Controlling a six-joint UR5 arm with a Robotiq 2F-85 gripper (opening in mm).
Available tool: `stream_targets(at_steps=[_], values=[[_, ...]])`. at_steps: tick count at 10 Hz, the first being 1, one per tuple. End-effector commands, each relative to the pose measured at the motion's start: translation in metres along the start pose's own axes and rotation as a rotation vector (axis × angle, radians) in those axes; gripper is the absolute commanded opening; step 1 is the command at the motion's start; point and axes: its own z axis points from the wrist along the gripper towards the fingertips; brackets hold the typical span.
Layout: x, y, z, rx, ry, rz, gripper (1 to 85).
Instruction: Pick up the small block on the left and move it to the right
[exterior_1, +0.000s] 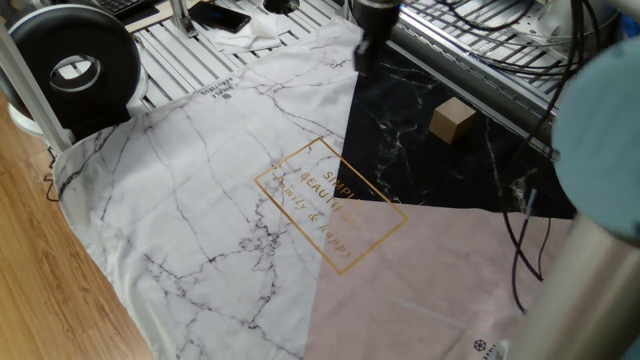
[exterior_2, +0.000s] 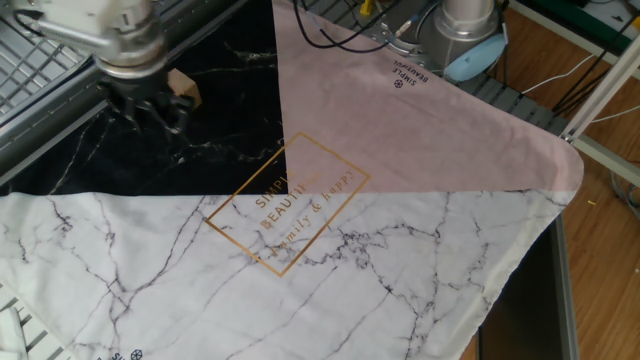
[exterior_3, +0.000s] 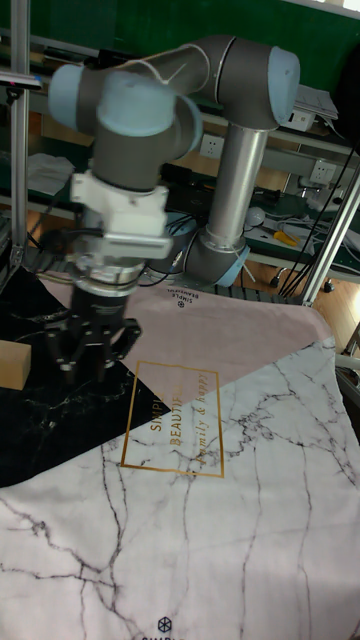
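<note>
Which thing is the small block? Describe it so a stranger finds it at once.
Start at the cloth of white marble, pink and black marble patches on the table. On the black patch sits the small light tan wooden cube, apart from the gripper. It is the only loose object on the cloth.

The room has even, bright light and soft shadows. The grey robot arm (exterior_1: 600, 190) near one camera looks blurred and out of focus.
</note>
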Motion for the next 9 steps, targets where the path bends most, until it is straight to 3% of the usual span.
stream_targets(at_steps=[1,3,4,6,7,8,9], values=[[0.039,-0.057,0.04,0.032,-0.002,0.068,51.0],[0.052,-0.063,0.049,0.015,-0.027,0.073,55.0],[0.056,-0.056,0.049,-0.019,-0.024,0.087,56.0],[0.055,-0.063,0.049,0.007,-0.035,0.084,81.7],[0.063,-0.063,0.049,0.007,-0.005,0.139,85.0],[0.07,-0.053,0.049,-0.03,0.026,0.197,85.0],[0.072,-0.051,0.049,-0.037,0.036,0.228,85.0]])
